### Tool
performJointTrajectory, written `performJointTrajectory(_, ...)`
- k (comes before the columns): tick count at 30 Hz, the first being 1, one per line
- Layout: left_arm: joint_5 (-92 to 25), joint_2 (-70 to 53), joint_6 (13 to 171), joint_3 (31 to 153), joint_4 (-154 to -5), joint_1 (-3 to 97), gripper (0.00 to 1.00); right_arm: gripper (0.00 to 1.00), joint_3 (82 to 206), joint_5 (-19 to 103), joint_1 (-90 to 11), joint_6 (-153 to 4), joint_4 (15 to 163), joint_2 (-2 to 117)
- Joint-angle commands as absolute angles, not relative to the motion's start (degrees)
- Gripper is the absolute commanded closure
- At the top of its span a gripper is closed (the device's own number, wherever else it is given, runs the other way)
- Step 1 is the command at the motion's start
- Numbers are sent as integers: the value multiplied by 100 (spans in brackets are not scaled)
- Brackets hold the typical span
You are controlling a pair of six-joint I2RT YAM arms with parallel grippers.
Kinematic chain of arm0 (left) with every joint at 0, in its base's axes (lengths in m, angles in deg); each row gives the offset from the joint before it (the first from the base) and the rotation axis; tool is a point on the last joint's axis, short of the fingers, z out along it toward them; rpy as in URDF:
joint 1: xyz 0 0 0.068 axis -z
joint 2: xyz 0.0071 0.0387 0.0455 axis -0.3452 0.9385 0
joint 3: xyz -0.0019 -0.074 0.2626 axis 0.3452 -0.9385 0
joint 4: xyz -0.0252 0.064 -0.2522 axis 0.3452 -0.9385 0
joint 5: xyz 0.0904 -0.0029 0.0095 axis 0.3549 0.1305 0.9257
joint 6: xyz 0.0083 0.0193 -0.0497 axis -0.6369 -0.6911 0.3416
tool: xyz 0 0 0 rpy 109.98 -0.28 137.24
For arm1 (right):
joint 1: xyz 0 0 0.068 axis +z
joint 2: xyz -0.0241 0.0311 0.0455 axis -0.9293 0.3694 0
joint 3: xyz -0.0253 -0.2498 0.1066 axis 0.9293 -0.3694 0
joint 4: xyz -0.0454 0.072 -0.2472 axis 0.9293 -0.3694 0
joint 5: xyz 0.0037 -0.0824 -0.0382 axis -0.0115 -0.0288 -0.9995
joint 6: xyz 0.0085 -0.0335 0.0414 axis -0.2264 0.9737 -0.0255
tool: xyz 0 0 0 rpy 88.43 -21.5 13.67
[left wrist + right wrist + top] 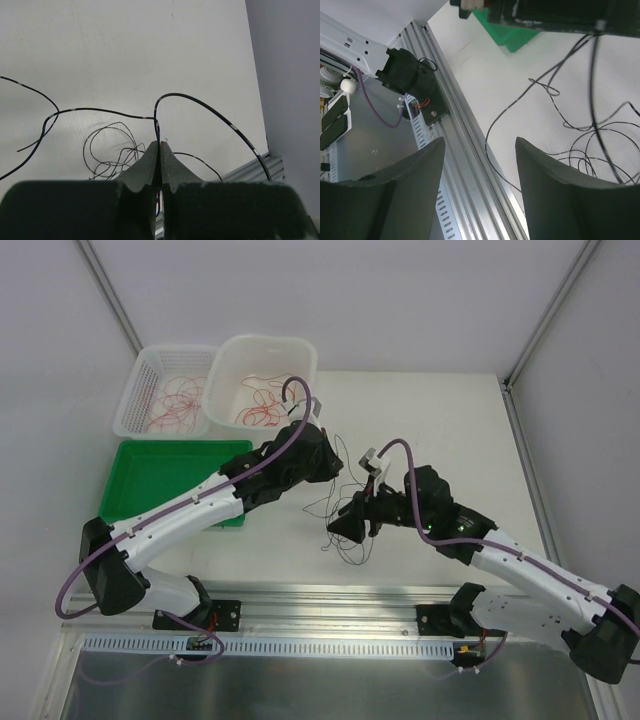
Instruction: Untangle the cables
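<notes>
A loose tangle of thin black cables (348, 540) lies on the white table between the two arms. My left gripper (338, 468) is shut on one black cable, and in the left wrist view that strand (210, 107) arcs up out of the closed tips (160, 144). More black loops (107, 147) lie just beyond them. My right gripper (347, 527) hovers well above the tangle, open. The right wrist view shows a black cable between its spread fingers (480, 142), with the black loops (600, 145) off to their right.
A white mesh basket (140, 410) and a white tub (262, 343) at the back left both hold red cables. A green tray (135, 475) sits in front of them. An aluminium rail (330, 595) runs along the near edge, below the right gripper (465, 150).
</notes>
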State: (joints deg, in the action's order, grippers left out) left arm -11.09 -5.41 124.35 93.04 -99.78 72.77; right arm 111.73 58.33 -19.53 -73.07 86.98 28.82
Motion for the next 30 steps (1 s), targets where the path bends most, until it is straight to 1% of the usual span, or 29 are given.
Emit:
performJointTrajectory(1,-817,-733,12756,9150,-9921,7346,100,38,11206,5585,-1735,-7267,9405,3171)
performJointTrajectory(9,-536,-1041,13186,8860,-9921,7346,100,40,11259,5286,-1489,-7161,9731,3883)
performJointTrajectory(12,-421,-1199,13274,8764,-9921,7346,100,44,11267,5277,-1427,-7144,9836,4130)
performJointTrajectory(15,-360,-1314,13266,8693,-9921,7346,100,55,11285,5277,-1383,-7152,9880,4262)
performJointTrajectory(16,-316,-1349,13240,8676,-9921,7346,100,66,11302,5269,-1366,-7144,9872,4253)
performJointTrajectory(18,-281,-1401,13196,8579,-9921,7346,100,80,11338,5216,-1365,-7126,9723,4078)
performJointTrajectory(19,-254,-1419,13196,8527,-9921,7346,98,91,11373,5172,-1374,-7109,9618,3982)
performJointTrajectory(20,-245,-1445,13187,8404,-9921,7346,97,96,11486,5015,-1366,-7013,9321,3798)
performJointTrajectory(21,-245,-1489,13152,8342,-9921,7346,93,99,11548,4918,-1365,-6968,9135,3683)
performJointTrajectory(22,-237,-1507,13134,8281,-9921,7337,91,99,11627,4821,-1365,-6890,8977,3577)
performJointTrajectory(24,-236,-1577,13030,8114,-9912,7337,82,99,11908,4427,-1374,-6644,8248,3384)
performJointTrajectory(25,-228,-1647,12985,8061,-9903,7337,71,99,11996,4312,-1374,-6573,8037,3357)
performJointTrajectory(26,-219,-1709,12941,7947,-9903,7337,66,99,12084,4206,-1383,-6511,7643,3322)
performJointTrajectory(28,-201,-1911,12757,7806,-9868,7337,58,99,12295,3986,-1383,-6388,7377,3260)
performJointTrajectory(29,-175,-1998,12695,7649,-9842,7337,49,99,12339,3950,-1392,-6353,7210,3251)
performJointTrajectory(30,-149,-2208,12529,7552,-9807,7337,43,99,12392,3898,-1383,-6327,7165,3225)
